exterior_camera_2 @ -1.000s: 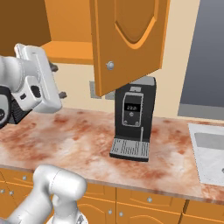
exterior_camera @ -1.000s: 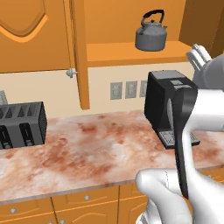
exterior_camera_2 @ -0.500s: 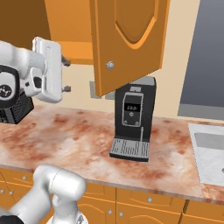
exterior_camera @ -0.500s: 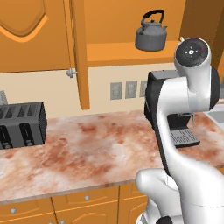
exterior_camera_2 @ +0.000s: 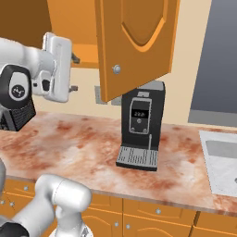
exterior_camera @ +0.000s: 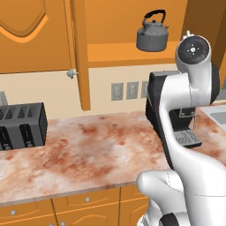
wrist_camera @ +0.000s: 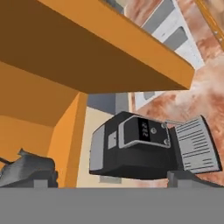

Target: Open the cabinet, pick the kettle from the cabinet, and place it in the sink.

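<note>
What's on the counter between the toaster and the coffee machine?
Nothing: in the left base view, bare marble counter lies between the toaster and the coffee machine.

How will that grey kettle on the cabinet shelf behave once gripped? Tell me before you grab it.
The kettle looks like rigid metal, so it should not flex. Its smooth rounded body may slip between the fingers. The thin arched handle probably lets it swing if lifted there. Squat and wide at the base, it seems unlikely to tip on the cabinet shelf.
</note>
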Controlling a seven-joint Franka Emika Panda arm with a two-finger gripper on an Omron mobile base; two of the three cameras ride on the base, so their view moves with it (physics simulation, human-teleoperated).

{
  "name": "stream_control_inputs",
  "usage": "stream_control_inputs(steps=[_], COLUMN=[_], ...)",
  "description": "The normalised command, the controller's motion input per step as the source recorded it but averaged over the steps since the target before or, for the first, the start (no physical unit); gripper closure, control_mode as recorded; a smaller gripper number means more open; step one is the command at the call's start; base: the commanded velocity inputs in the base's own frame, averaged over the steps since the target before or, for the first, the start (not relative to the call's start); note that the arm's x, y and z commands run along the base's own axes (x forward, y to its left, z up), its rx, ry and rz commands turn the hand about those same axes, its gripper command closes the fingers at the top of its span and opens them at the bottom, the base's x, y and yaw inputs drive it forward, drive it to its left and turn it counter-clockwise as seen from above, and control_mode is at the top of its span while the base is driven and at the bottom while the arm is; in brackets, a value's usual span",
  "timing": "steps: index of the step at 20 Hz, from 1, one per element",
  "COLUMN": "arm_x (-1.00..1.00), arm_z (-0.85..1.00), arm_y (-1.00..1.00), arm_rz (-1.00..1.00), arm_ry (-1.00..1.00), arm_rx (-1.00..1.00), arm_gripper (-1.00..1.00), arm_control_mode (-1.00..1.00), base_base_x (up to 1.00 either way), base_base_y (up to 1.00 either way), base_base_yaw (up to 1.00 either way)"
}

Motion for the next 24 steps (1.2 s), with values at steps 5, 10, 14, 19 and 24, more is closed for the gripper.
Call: stream_control_inputs(steps=[5,10,14,19,24], arm_x=[0.36,0.42,0.34,0.29,0.27], arm_z=[-0.13,-0.05,-0.01,0.00,-0.03], arm_y=[-0.09,-0.13,-0.20,-0.22,-0.15], arm_rz=[-0.03,-0.09,-0.08,-0.10,-0.27], arm_ry=[-0.19,-0.06,-0.10,-0.07,0.00], arm_rx=[0.00,0.00,0.00,0.00,0.00], arm_gripper=[-1.00,-1.00,-1.00,-1.00,-1.00], arm_control_mode=[-1.00,-1.00,-1.00,-1.00,-1.00], base_base_x=[0.00,0.00,0.00,0.00,0.00], base_base_y=[0.00,0.00,0.00,0.00,0.00], base_base_yaw=[0.00,0.00,0.00,0.00,0.00])
